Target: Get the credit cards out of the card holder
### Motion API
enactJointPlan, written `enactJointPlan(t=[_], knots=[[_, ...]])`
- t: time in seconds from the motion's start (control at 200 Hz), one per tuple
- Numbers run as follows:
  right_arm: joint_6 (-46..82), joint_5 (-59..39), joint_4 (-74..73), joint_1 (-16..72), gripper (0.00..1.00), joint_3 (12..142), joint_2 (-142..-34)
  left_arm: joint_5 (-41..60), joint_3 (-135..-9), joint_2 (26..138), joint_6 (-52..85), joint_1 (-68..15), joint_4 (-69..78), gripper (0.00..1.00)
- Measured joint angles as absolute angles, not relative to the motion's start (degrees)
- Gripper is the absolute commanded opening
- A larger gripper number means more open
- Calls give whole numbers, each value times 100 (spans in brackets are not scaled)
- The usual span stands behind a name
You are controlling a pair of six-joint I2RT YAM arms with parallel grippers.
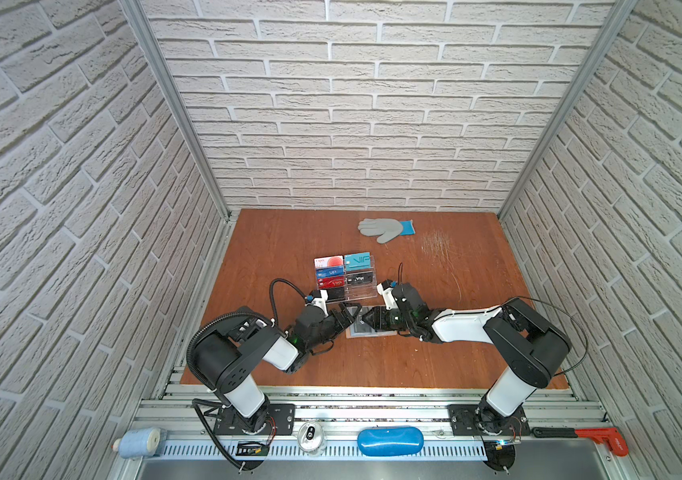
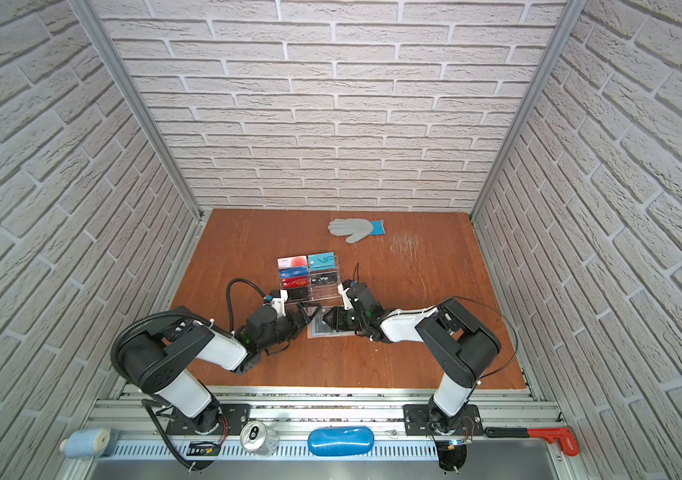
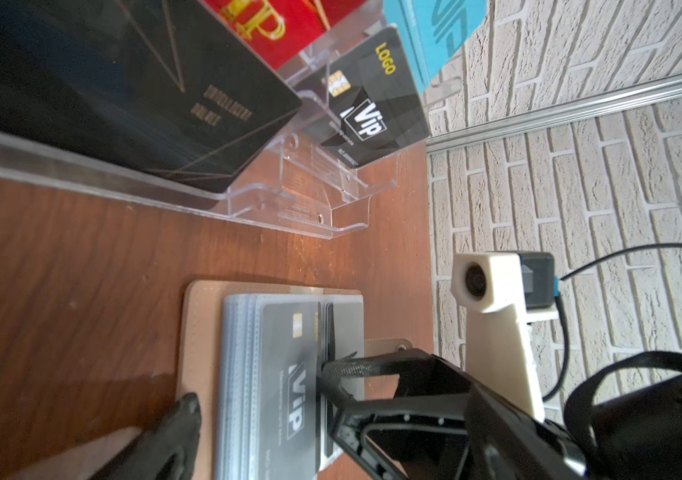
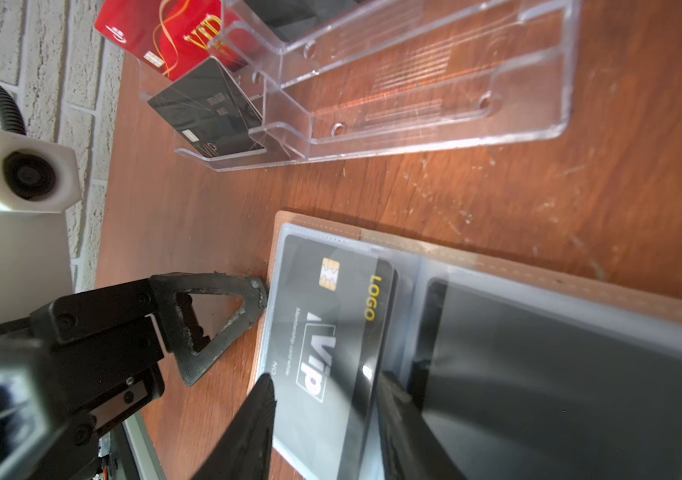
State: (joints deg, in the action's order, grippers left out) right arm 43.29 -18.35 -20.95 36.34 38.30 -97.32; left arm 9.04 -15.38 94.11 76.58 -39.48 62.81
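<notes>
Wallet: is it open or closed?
Open. The wallet lies spread flat on the table, its clear pages showing a black card inside.

Bright, even light; white brick walls [image 1: 60,166] bow at top-view edges. Warm glare on brown wooden tabletop [image 4: 435,191]; black Vip credit card [image 4: 331,324] blurred.

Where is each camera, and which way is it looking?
Top views: high up at the robot's side of the table, both looking down; the left arm and right arm show whole.
Left wrist: low, facing past the left fingers at the card holder.
Right wrist: low, facing past the right fingers at the Vip card inside it.
Shared: both wrist views show the card holder and clear stand.
</notes>
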Motion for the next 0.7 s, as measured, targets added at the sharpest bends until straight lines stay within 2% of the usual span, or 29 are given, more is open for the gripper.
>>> enactJointPlan(t=[0.34, 0.7], knots=[[4482, -2071, -2659, 3524, 42, 3691, -9942, 923, -1538, 9666, 7712, -3938, 6676, 98], [4661, -2134, -3264, 3452, 47, 3452, -10001, 945, -1538, 9762, 7721, -3927, 6818, 98]])
